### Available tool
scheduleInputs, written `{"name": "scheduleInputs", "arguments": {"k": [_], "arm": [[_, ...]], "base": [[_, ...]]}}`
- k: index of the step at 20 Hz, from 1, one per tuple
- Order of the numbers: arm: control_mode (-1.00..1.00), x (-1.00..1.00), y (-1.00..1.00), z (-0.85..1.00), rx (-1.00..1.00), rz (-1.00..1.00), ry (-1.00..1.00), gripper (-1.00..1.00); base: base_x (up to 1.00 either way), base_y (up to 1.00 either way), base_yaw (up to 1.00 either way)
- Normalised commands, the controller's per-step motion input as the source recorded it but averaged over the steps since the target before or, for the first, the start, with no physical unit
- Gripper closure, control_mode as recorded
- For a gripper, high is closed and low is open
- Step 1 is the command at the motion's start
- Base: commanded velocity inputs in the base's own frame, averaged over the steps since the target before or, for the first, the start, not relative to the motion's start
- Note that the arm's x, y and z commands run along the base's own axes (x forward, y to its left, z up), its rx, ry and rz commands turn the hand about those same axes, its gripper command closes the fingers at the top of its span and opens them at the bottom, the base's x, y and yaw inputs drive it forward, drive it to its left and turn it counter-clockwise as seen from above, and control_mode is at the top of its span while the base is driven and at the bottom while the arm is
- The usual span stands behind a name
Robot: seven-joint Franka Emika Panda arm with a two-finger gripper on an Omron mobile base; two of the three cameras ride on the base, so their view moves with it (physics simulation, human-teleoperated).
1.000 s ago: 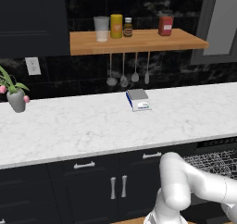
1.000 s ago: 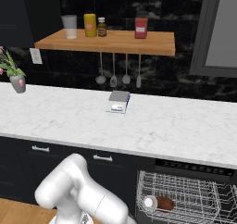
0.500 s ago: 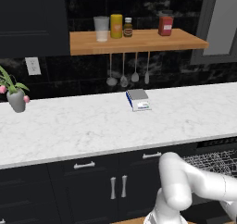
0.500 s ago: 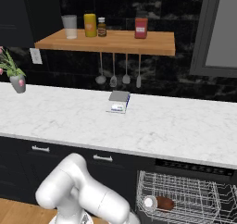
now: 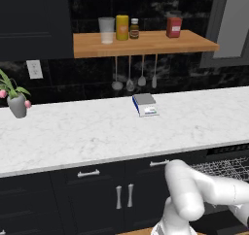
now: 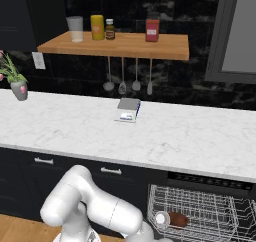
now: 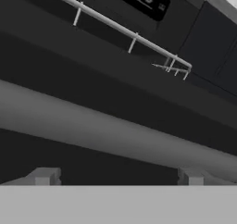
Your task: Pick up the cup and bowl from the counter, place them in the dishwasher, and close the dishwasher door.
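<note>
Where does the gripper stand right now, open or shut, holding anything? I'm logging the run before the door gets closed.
Gripper: open, its two finger tips wide apart, holding nothing, facing a dark panel with a silver wire rack beyond.

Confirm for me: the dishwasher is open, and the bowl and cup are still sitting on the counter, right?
Not quite. The dishwasher is open, but the bowl and cup already lie in its lower rack, not on the counter. The right base view shows this.

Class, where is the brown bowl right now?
In the right base view, the bowl lies in the dishwasher's wire rack, low right, beside the white cup.
</note>
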Motion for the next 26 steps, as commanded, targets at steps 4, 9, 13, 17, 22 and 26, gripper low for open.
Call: {"name": "scheduleInputs", "arguments": {"k": [4, 9, 13, 17, 22, 26], "arm": [[-1.00, 0.57, 0.09, -0.05, 0.06, 0.11, -0.23, -1.00], [-1.00, 0.85, 0.04, 0.24, 0.12, 0.19, -0.30, -1.00], [-1.00, 1.00, 0.07, 0.41, 0.10, 0.22, -0.23, -1.00], [-1.00, 1.00, 0.19, 0.44, 0.08, 0.27, -0.21, -1.00], [-1.00, 1.00, 0.19, 0.45, 0.09, 0.30, -0.17, -1.00], [-1.00, 1.00, 0.21, 0.32, 0.13, 0.38, -0.21, -1.00]], "base": [[0.00, 0.00, 0.00], [0.00, 0.00, 0.00], [0.00, 0.00, 0.00], [0.00, 0.00, 0.00], [0.00, 0.00, 0.00], [0.00, 0.00, 0.00]]}}
